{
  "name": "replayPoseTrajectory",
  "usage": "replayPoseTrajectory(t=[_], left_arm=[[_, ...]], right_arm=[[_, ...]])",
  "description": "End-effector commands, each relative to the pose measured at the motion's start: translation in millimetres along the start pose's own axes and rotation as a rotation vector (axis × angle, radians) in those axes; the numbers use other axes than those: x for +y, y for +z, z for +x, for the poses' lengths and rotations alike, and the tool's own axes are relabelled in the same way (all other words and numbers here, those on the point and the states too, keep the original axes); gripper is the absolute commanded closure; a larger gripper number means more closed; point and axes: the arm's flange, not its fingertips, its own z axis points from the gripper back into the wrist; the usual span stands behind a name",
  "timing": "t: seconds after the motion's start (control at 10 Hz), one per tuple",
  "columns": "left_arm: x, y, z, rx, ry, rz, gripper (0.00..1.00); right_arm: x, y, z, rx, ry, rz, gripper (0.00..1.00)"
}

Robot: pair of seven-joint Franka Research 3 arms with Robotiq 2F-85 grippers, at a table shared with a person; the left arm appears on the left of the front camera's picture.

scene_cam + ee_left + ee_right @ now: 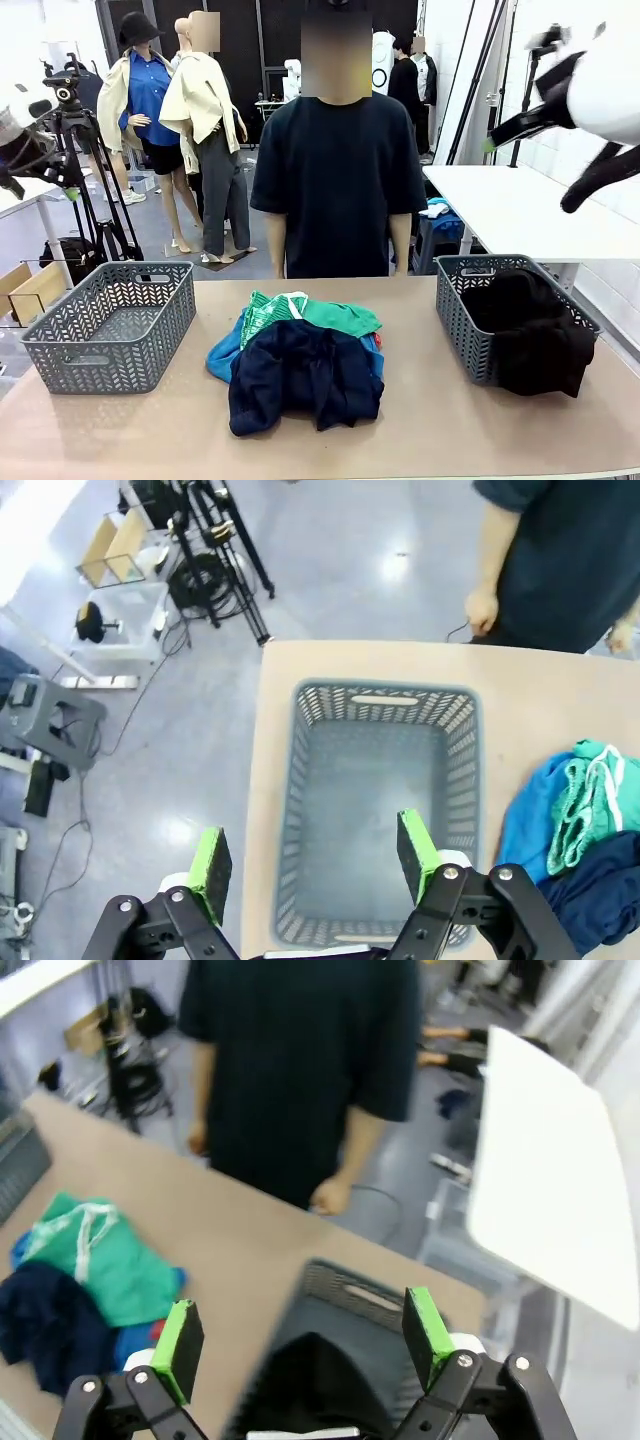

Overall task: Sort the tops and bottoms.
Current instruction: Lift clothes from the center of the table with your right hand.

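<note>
Navy trousers (pixel 305 378) top central pile (pixel 300 345), green shorts (pixel 315 315) behind. Black garment (pixel 530 335) in basket (pixel 455 310) right of pile. Left gripper (pixel 312 855), right gripper (pixel 303 1335): fingers wide, empty. Best pinch trousers' top fold, lift clear of shorts.

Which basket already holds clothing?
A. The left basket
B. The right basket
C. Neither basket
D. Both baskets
B: a black garment lies in the right basket and hangs over its front wall, while the left basket shows a bare bottom.
</note>
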Motion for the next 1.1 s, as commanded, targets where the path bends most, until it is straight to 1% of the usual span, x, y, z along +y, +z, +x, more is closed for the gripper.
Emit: replayPoseTrajectory(t=[0.0, 0.1, 0.2, 0.3, 0.4, 0.6, 0.7, 0.8, 0.9, 1.0], left_arm=[[-27, -32, 3, 0.0, -0.006, -0.153, 0.13], [0, 0, 0, 0.0, 0.0, 0.0, 0.13], [0, 0, 0, 0.0, 0.0, 0.0, 0.13], [0, 0, 0, 0.0, 0.0, 0.0, 0.13], [0, 0, 0, 0.0, 0.0, 0.0, 0.13], [0, 0, 0, 0.0, 0.0, 0.0, 0.13], [0, 0, 0, 0.0, 0.0, 0.0, 0.13], [0, 0, 0, 0.0, 0.0, 0.0, 0.13], [0, 0, 0, 0.0, 0.0, 0.0, 0.13], [0, 0, 0, 0.0, 0.0, 0.0, 0.13]], right_arm=[[30, -16, 6, 0.002, 0.103, 0.176, 0.0], [67, -21, 13, 0.01, 0.16, 0.256, 0.0], [102, -27, 17, 0.0, 0.225, 0.359, 0.0], [120, -34, 11, 0.022, 0.26, 0.425, 0.0], [102, -19, 16, 0.011, 0.16, 0.253, 0.0], [102, -19, 16, 0.011, 0.16, 0.253, 0.0], [122, -22, 16, 0.017, 0.197, 0.314, 0.0], [121, -21, 2, 0.072, 0.188, 0.337, 0.0], [139, -42, -6, 0.124, 0.243, 0.423, 0.0], [157, -61, -8, 0.184, 0.303, 0.508, 0.0]])
